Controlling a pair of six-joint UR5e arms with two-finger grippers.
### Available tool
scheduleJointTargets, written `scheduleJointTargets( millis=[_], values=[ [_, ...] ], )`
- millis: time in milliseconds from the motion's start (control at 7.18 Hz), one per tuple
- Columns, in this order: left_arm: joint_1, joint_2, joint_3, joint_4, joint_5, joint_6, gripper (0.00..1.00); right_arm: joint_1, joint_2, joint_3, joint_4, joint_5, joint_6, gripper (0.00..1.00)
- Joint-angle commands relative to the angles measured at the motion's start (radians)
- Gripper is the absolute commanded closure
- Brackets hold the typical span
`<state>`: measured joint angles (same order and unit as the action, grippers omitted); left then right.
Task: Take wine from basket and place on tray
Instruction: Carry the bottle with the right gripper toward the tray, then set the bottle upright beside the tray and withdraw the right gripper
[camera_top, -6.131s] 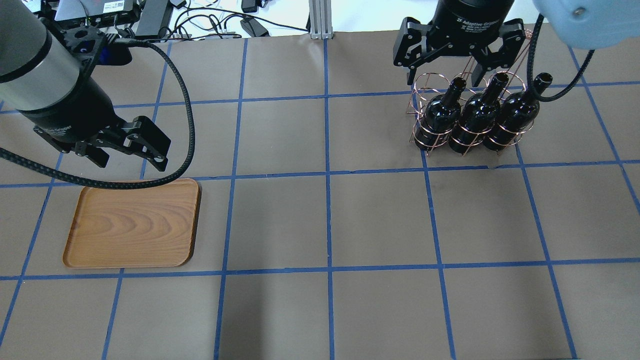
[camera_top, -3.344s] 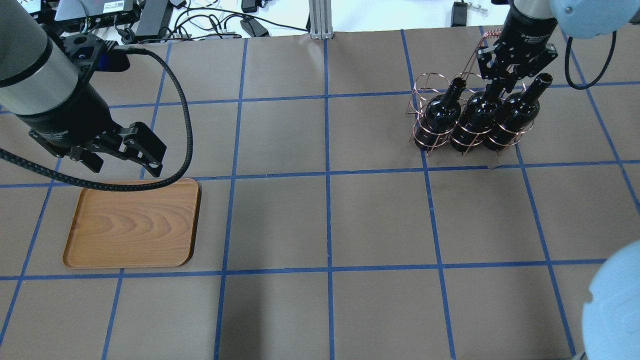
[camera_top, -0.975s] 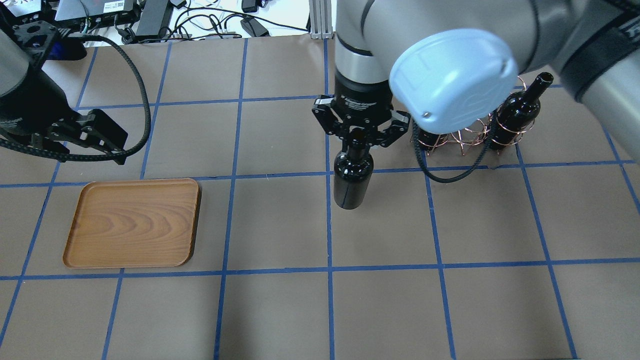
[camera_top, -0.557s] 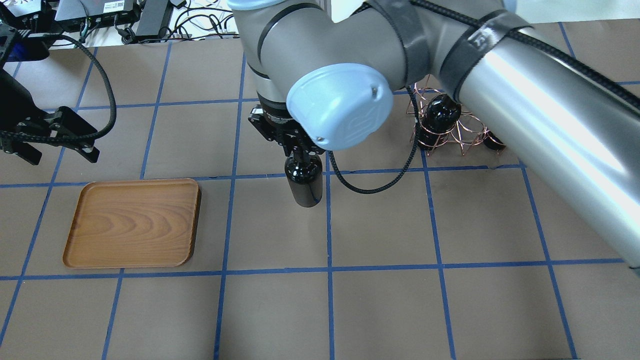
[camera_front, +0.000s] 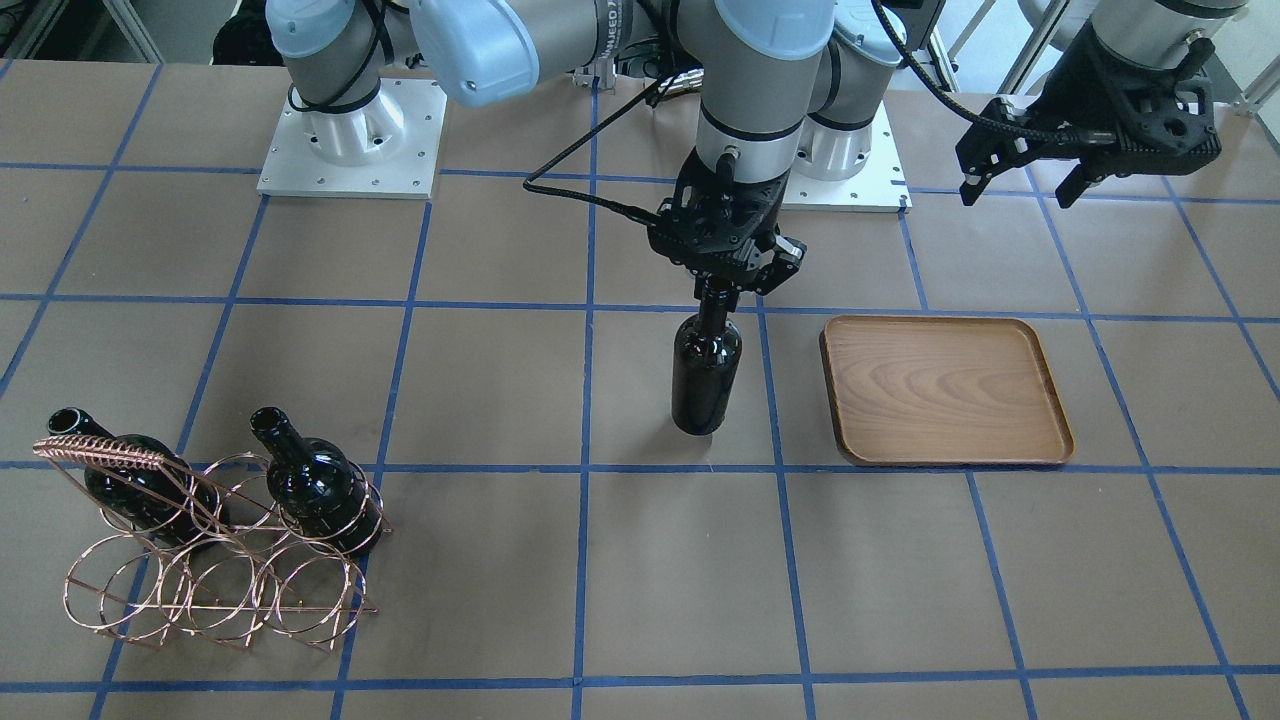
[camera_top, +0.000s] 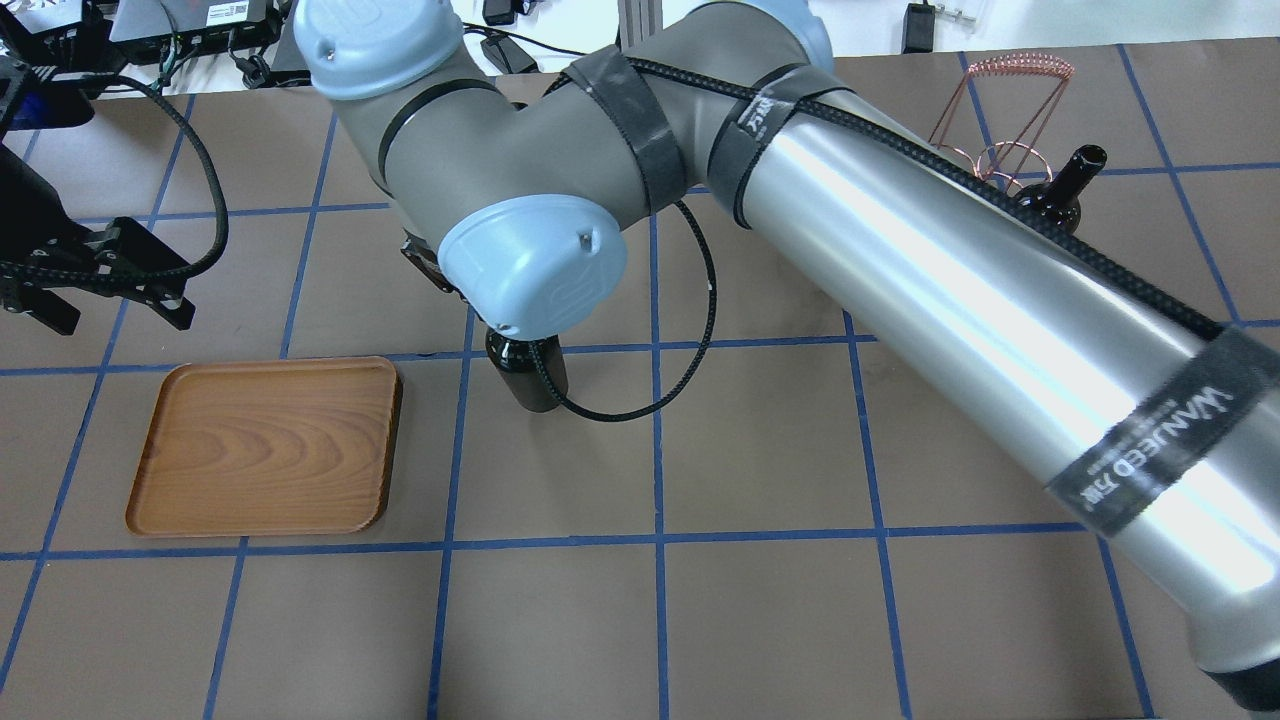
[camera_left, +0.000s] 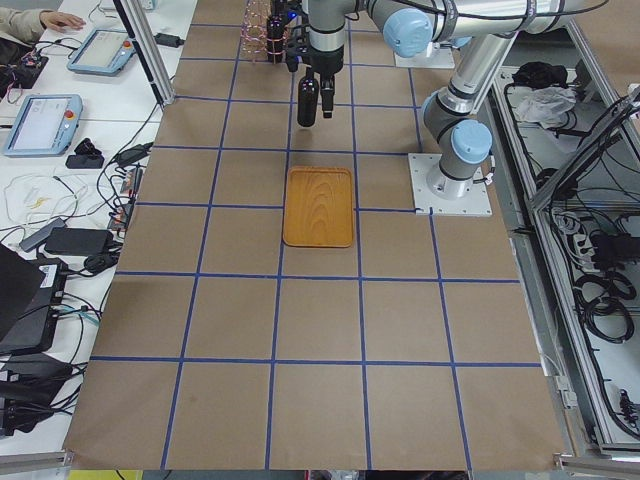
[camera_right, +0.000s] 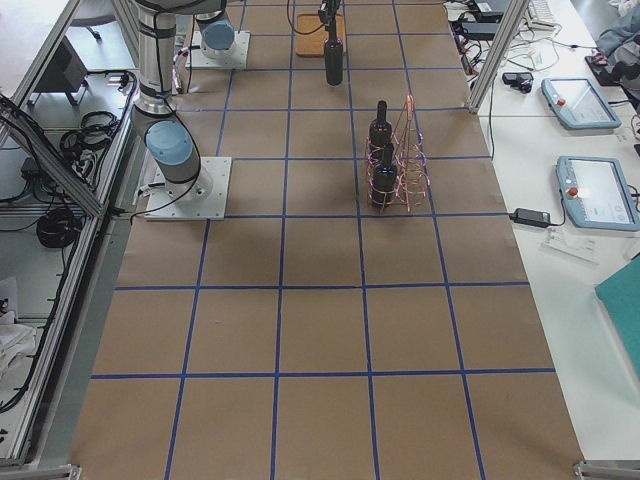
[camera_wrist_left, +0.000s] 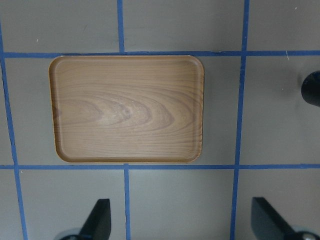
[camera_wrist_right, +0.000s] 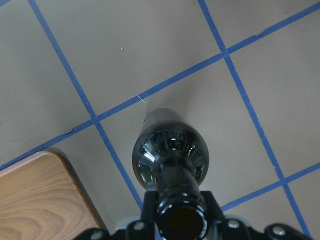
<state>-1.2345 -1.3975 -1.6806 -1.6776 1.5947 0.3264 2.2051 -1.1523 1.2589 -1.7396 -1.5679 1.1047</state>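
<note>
My right gripper (camera_front: 722, 285) is shut on the neck of a near-black wine bottle (camera_front: 706, 375) and holds it upright over the table, just beside the tray. The bottle also shows in the overhead view (camera_top: 530, 380) and the right wrist view (camera_wrist_right: 170, 155). The brown wooden tray (camera_front: 945, 390) lies flat with nothing on it; it shows whole in the left wrist view (camera_wrist_left: 127, 107). The copper wire basket (camera_front: 210, 570) stands far off with two more bottles (camera_front: 315, 490) in it. My left gripper (camera_front: 1020, 180) is open and empty, above the table behind the tray.
The right arm's long grey link (camera_top: 950, 300) spans the overhead view and hides most of the basket there. The arms' white base plates (camera_front: 345, 140) sit at the table's robot side. Blue tape lines grid the brown table.
My right gripper has carried the bottle out of the basket and across the table; over the last second it moved further towards the tray. The left gripper drew back from the tray.
</note>
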Motion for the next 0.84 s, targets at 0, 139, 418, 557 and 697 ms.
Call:
scheduleJointTargets(
  millis=[0, 139, 418, 557, 697],
  values=[
    [0.001, 0.000, -0.002, 0.001, 0.001, -0.001, 0.00, 0.022, 0.035, -0.047, -0.006, 0.002, 0.064, 0.69],
    [0.001, 0.000, -0.002, 0.001, 0.001, -0.001, 0.00, 0.024, 0.036, -0.047, -0.005, 0.002, 0.066, 0.61],
    [0.000, -0.002, -0.004, -0.001, -0.002, -0.001, 0.00, 0.024, 0.036, -0.047, -0.005, 0.002, 0.066, 0.44],
    [0.000, -0.002, -0.004, -0.001, 0.002, -0.001, 0.00, 0.024, 0.034, -0.047, -0.005, 0.002, 0.066, 0.23],
    [0.000, 0.000, -0.004, -0.002, 0.001, -0.001, 0.00, 0.021, 0.031, -0.049, 0.000, 0.000, 0.061, 0.09]
  ],
)
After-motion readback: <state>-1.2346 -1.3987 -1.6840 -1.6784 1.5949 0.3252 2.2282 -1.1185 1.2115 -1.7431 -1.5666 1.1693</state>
